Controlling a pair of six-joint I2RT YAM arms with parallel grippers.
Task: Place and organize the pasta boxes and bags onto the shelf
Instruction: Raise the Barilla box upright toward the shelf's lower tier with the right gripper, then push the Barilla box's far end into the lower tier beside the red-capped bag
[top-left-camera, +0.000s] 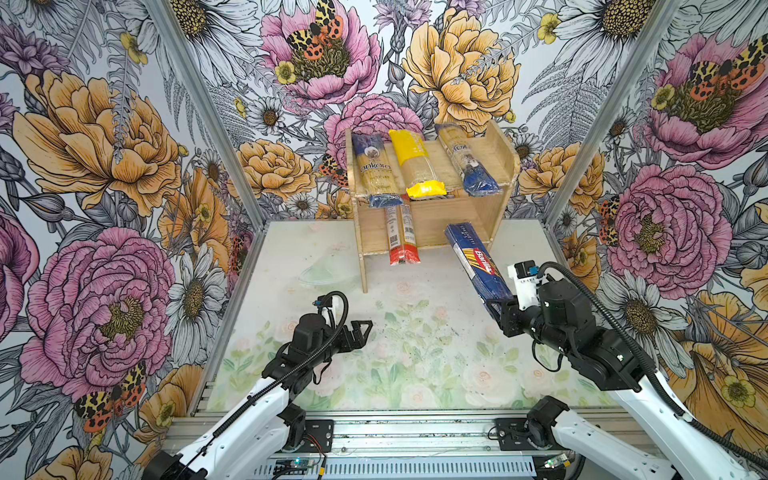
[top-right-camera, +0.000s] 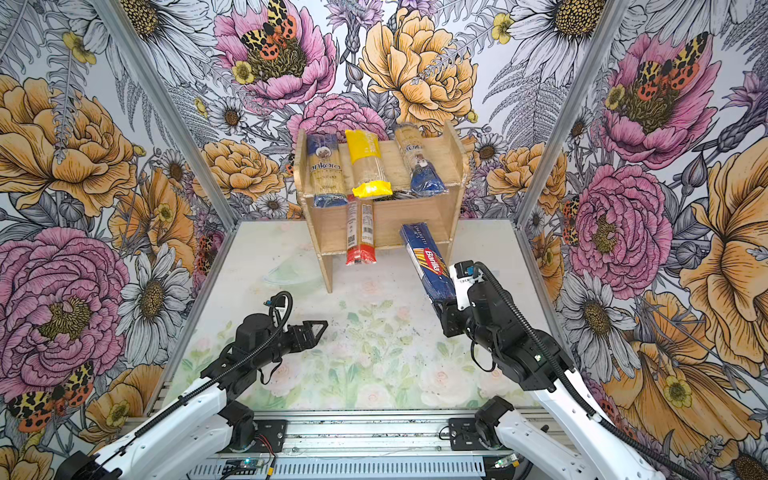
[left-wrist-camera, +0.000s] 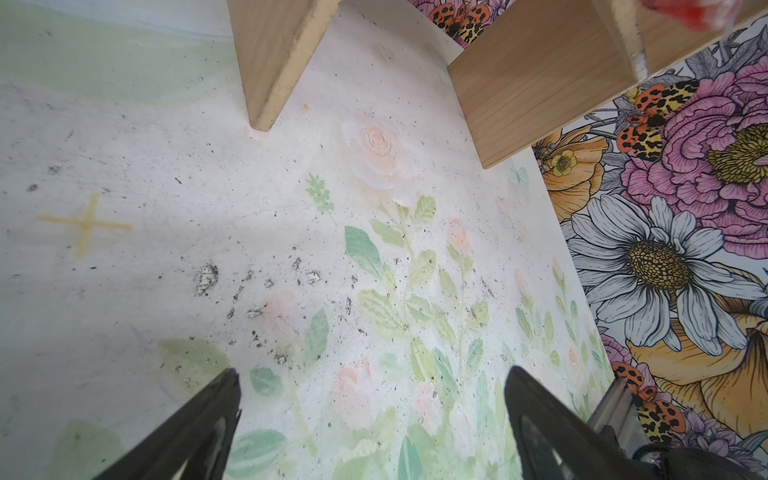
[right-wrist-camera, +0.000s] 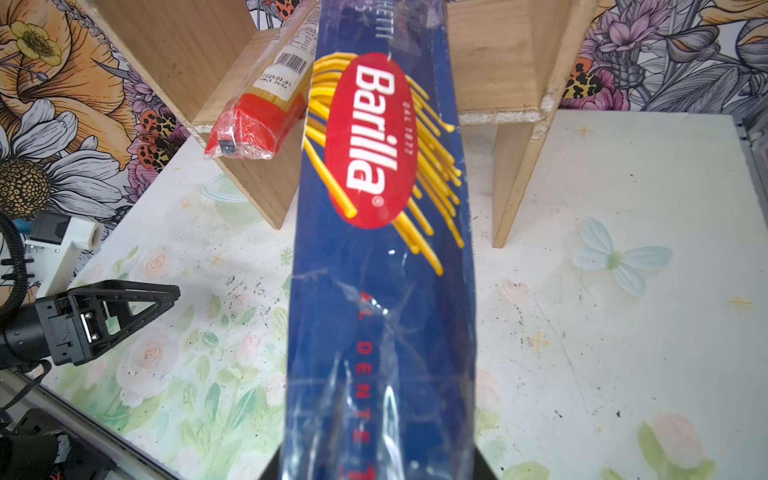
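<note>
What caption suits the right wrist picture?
Barilla spaghetti pack aimed at the wooden shelf, beside a red-ended pack on its lower tier.

Bright, even light; glare streaks the Barilla pack (edges warped).

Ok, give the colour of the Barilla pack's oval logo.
Red with white lettering; the Barilla pack shows best in the right wrist view.

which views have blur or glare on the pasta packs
right wrist view: the Barilla pack shows a sharp logo, but white glare streaks cross its wrap nearer the lens, where the print softens; left wrist view: the red-ended pack is only an out-of-focus red smear at the frame edge; both top views: even light, labels readable.
</note>
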